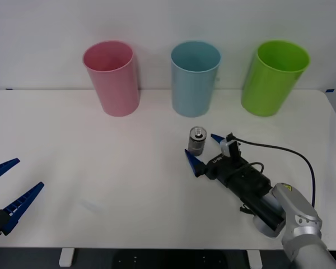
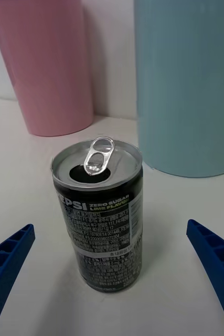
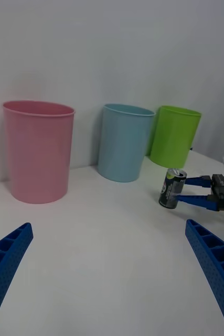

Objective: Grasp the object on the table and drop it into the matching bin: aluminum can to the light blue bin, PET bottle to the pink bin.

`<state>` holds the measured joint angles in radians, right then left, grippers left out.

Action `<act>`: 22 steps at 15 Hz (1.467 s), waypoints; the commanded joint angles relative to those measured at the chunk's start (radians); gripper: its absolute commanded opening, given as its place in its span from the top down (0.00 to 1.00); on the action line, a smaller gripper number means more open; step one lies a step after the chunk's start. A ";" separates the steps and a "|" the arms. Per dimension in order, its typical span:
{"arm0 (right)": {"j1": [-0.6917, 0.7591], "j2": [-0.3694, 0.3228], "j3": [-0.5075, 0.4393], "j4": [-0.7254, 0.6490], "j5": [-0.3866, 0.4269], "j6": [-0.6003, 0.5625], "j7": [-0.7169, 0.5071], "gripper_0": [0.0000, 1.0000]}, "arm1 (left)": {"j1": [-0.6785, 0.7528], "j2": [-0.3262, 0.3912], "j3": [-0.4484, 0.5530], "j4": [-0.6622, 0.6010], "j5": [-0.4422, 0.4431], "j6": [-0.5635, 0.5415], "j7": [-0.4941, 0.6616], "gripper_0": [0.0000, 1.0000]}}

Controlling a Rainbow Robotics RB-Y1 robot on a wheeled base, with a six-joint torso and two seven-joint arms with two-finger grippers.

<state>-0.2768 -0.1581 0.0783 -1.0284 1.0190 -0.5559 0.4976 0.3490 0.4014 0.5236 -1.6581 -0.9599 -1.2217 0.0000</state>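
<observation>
The aluminum can (image 1: 197, 140), small and dark grey with a silver top and pull tab, stands upright on the white table (image 1: 101, 168) in front of the light blue bin (image 1: 195, 78). My right gripper (image 1: 203, 147) is open, one blue finger on each side of the can and neither touching it. In the right wrist view the can (image 2: 98, 220) stands between the spread fingers (image 2: 7, 257), with the light blue bin (image 2: 188, 84) and the pink bin (image 2: 46, 63) behind it. The pink bin (image 1: 111, 78) stands at the back left. My left gripper (image 1: 27, 175) waits open at the table's front left.
A lime green bin (image 1: 273, 77) stands at the back right, beside the light blue one. A black cable (image 1: 291, 154) loops from the right wrist over the table. A white wall rises right behind the three bins.
</observation>
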 commanded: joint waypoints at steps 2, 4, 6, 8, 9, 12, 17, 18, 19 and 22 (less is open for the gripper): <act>-0.038 0.034 0.009 0.028 0.004 0.053 0.022 0.00 | 0.000 0.000 0.000 0.000 0.000 0.000 0.000 0.00; -0.058 0.042 0.018 0.050 0.004 0.071 0.030 0.00 | 0.000 0.000 0.000 0.000 0.000 0.000 0.000 0.00; -0.061 0.043 0.029 0.050 0.006 0.087 0.033 0.00 | 0.000 0.000 0.000 0.000 0.000 0.000 0.000 0.00; -0.061 0.045 0.031 0.051 0.004 0.088 0.036 0.00 | 0.000 0.000 0.000 0.000 0.000 0.000 0.000 0.00; -0.061 0.043 0.032 0.050 0.004 0.088 0.038 0.00 | 0.000 0.000 0.000 0.000 0.000 0.000 0.000 0.00; -0.061 0.045 0.032 0.050 0.004 0.088 0.039 0.24 | 0.000 0.000 0.000 0.000 0.000 0.000 0.000 0.00; -0.061 0.043 0.034 0.051 0.003 0.088 0.035 1.00 | 0.000 0.000 0.000 0.000 0.000 0.000 0.000 0.00; -0.061 0.043 0.034 0.050 0.004 0.088 0.033 1.00 | 0.000 0.000 0.000 0.000 0.000 0.000 0.000 0.00; -0.061 0.043 0.032 0.051 0.003 0.087 0.032 1.00 | 0.000 0.000 0.000 0.000 0.000 0.000 0.000 0.00; -0.061 0.042 0.018 0.050 0.003 0.065 0.027 1.00 | 0.000 0.000 0.000 0.000 0.000 0.000 0.000 0.00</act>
<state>-0.3375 -0.1154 0.1005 -0.9782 1.0219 -0.4824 0.5260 0.3491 0.4014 0.5236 -1.6581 -0.9599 -1.2217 0.0000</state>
